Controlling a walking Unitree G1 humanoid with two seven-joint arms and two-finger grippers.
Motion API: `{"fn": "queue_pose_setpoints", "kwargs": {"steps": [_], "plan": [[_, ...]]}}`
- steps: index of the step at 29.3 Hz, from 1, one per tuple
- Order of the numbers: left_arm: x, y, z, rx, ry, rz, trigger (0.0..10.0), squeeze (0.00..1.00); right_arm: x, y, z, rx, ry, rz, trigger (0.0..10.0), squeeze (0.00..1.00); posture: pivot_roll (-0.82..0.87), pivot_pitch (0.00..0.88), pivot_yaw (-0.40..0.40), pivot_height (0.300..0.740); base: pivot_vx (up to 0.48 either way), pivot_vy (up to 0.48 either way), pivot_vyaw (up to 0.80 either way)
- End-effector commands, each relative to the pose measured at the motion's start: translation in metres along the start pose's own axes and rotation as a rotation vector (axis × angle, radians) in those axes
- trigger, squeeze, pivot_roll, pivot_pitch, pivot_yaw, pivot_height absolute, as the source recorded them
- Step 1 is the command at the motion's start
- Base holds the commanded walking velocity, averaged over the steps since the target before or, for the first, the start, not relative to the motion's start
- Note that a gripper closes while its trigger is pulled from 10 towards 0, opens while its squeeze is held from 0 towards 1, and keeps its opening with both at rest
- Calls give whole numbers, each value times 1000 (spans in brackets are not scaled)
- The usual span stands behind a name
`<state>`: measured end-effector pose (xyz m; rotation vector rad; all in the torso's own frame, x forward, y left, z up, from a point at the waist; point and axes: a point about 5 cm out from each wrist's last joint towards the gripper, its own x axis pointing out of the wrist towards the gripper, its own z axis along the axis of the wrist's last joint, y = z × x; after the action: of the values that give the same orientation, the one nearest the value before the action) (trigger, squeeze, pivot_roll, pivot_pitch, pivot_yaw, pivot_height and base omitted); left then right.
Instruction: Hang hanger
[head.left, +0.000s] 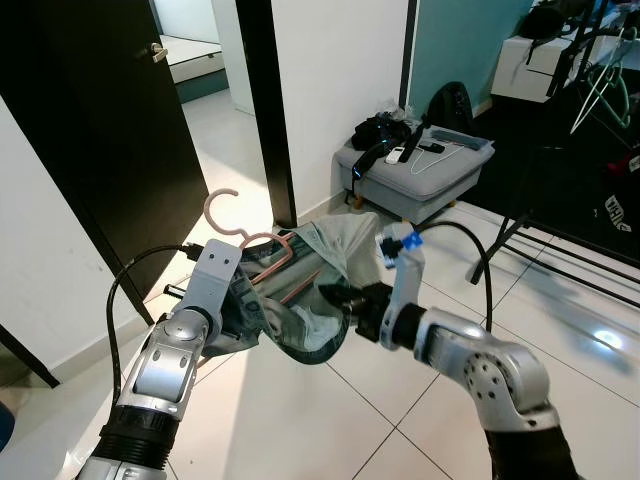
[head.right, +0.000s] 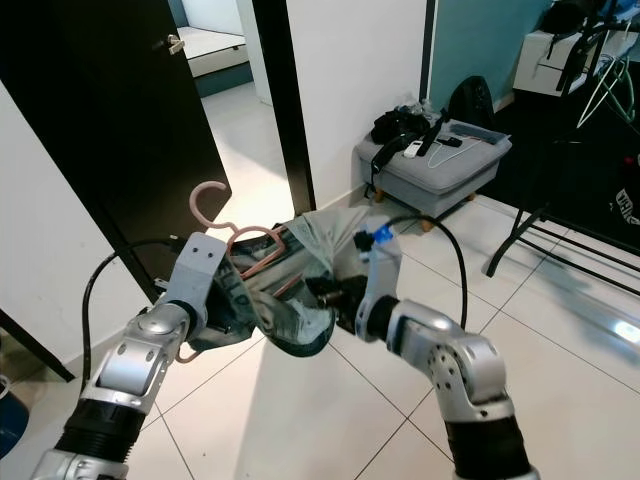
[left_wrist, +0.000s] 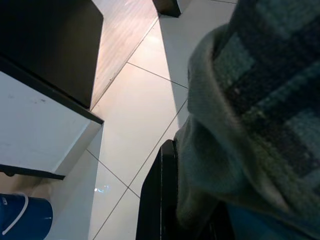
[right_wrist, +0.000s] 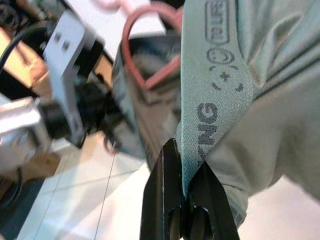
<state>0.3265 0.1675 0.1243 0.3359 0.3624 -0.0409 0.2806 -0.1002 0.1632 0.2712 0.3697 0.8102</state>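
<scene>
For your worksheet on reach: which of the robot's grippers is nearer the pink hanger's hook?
Left. The left gripper sits just below the pink hanger's hook; the right gripper pinches the garment's waistband farther right.

I identify the location as a home, at a passage between rooms. The floor is large glossy white tile. A dark door stands open onto a further room. A grey upholstered ottoman on short wooden legs sits against a white wall, loaded with bags and small devices. A black clothes rack with hangers stands to the right, before a teal wall.
</scene>
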Motion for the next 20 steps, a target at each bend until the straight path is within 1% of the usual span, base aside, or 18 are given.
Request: {"fn": "queue_pose_setpoints", "kwargs": {"steps": [1,3,4,6,9,10,11,12,13,14,15,16,17,19,20], "plan": [[0,9,-5,10,16,36,10000,0,2,13,-2,-10,17,78,0,0,-102,0,86,731,0,0,0],[1,9,-5,9,13,40,10000,0,-1,24,-13,-33,74,160,0,0,-99,0,85,731,0,0,0],[1,9,-5,9,13,40,10000,0,-1,24,-13,-33,74,160,0,0,-99,0,85,731,0,0,0],[1,9,-4,9,9,43,10000,0,-4,27,-21,-49,125,191,0,0,-101,0,87,731,0,0,0],[2,10,-3,11,7,43,10000,0,-4,23,-23,-55,140,161,0,0,-101,0,87,731,0,0,0],[2,10,-3,17,3,43,10000,0,-4,13,-25,-69,152,96,10000,0,-101,0,88,731,0,0,0],[2,11,-2,24,-2,42,10000,0,-5,3,-25,-65,147,32,10000,0,-101,0,91,731,0,0,0],[2,11,-2,24,-2,42,10000,0,-5,3,-25,-65,147,32,10000,0,-101,0,91,731,0,0,0],[2,12,-2,35,-10,43,10000,0,-7,-8,-25,-63,142,-34,10000,1000,-100,0,91,731,0,0,0],[2,12,-2,35,-10,43,10000,0,-7,-8,-25,-63,142,-34,10000,1000,-100,0,91,731,0,0,0],[2,13,-2,45,-15,48,10000,0,-11,-19,-24,-66,133,-94,10000,1000,-99,0,90,731,0,0,0],[2,13,-2,45,-15,48,10000,0,-11,-19,-24,-66,133,-94,10000,1000,-99,0,90,731,0,0,0],[1,16,-3,56,-21,57,10000,0,-16,-27,-22,-69,124,-132,10000,1000,-100,0,91,731,0,0,0],[1,16,-3,56,-21,57,10000,0,-16,-27,-22,-69,124,-132,10000,1000,-100,0,91,731,0,0,0],[1,19,-4,67,-28,72,10000,0,-22,-35,-20,-71,117,-164,10000,1000,-100,0,93,731,0,0,0]]}}
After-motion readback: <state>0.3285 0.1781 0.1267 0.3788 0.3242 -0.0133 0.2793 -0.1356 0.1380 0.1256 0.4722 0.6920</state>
